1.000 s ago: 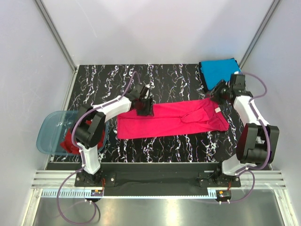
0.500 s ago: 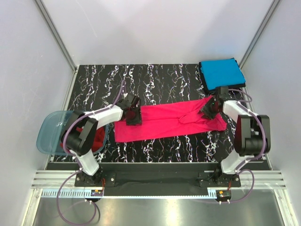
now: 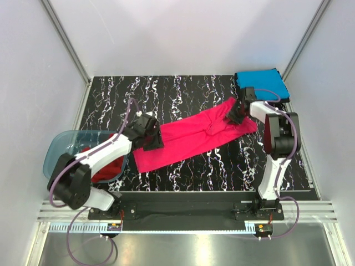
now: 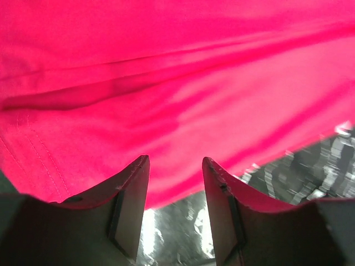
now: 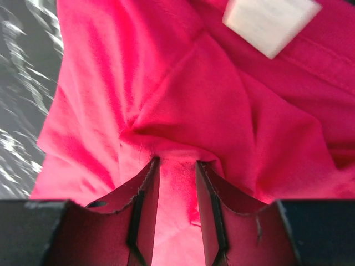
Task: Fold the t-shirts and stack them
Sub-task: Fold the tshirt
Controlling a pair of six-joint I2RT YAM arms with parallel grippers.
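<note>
Meanwhile the right pincer drags the pink-red shirt (image 3: 191, 134); darker red shirt (image 3: 111, 166) fills the tub (image 3: 58, 149)

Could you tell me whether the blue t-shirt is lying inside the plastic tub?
No, the blue t-shirt lies folded at the table's far right corner, while the plastic tub sits at the left edge.

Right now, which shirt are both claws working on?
The bright pink-red shirt, spread across the table's middle; the blue shirt lies folded in the far right corner.
</note>
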